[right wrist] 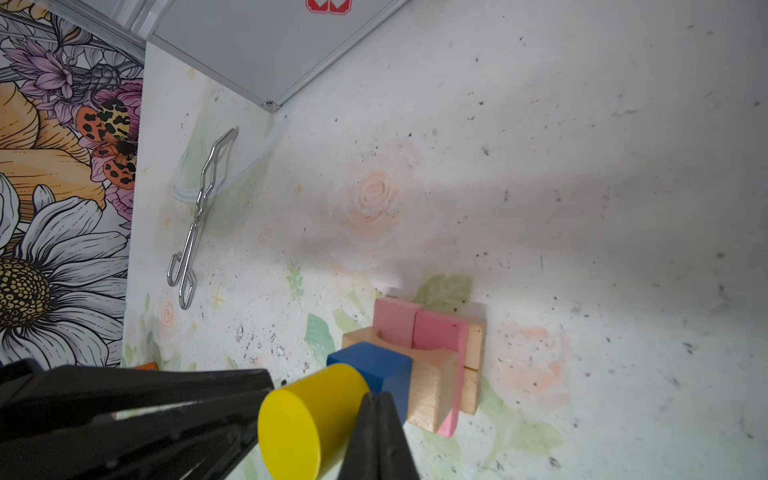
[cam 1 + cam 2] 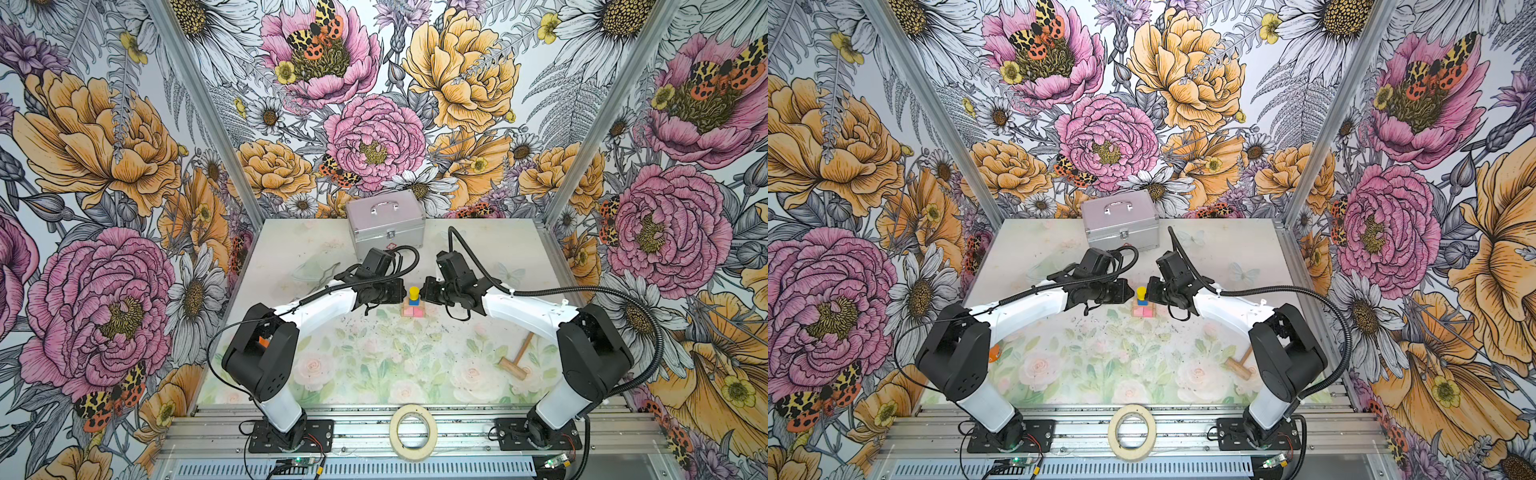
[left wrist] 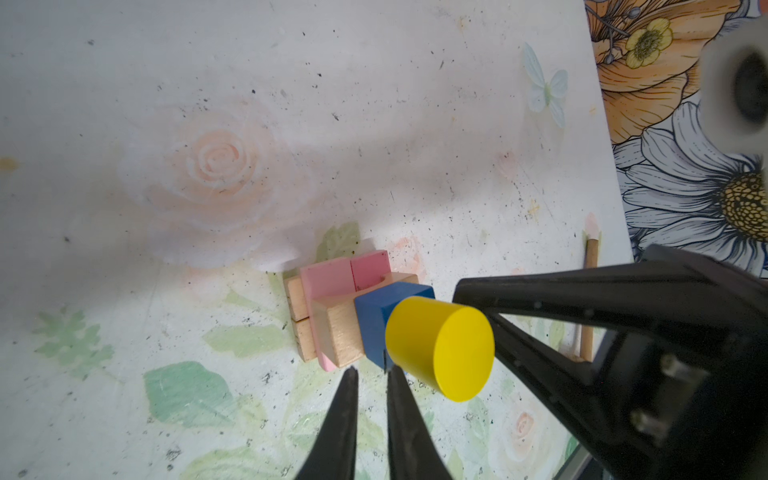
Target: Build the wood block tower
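Wood block tower (image 2: pixel 412 302) stands between left pincer (image 3: pixel 372 371) — narrowly spread — and right pincer (image 1: pixel 377 399), pressed together; mallet (image 2: pixel 516 356) apart.

Left arm (image 2: pixel 316 305), right arm (image 2: pixel 528 309): white tapered links, black boxy joints, black base plates (image 2: pixel 320 432). Black corrugated cable (image 2: pixel 552 291) on the right arm. Left gripper (image 3: pixel 372 370), right gripper (image 1: pixel 374 399): black pointed fingers. Two silver screws (image 3: pixel 675 368) on the right gripper.

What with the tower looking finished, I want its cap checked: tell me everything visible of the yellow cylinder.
The yellow cylinder is a short, smooth, painted-looking block with flat round ends. It stands upright on the blue block, topping the tower. The left claw and right claw flank it closely; contact cannot be told.
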### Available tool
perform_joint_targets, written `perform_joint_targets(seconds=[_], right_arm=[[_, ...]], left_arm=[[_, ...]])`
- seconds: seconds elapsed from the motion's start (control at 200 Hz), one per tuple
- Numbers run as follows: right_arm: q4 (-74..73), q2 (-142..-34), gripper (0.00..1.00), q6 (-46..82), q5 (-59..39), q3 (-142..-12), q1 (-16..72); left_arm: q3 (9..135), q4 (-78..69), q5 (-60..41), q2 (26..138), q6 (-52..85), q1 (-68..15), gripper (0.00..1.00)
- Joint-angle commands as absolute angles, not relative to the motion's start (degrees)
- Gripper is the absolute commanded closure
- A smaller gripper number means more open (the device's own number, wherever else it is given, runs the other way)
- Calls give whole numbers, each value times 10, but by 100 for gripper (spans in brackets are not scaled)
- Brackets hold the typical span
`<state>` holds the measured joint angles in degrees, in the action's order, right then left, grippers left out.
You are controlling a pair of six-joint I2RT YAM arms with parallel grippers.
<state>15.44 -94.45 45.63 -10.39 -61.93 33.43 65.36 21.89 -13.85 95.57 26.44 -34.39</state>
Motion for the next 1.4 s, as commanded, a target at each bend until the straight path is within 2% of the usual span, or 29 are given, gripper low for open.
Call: perform_joint_targets(seconds=[0.0, 1.391], right_arm=[[142, -947, 100, 460, -104, -612, 339], [142, -925, 100, 457, -84, -604, 328]], left_arm=[[670, 220, -139, 965, 250, -350, 84], [684, 244, -120, 971, 248, -353, 83]])
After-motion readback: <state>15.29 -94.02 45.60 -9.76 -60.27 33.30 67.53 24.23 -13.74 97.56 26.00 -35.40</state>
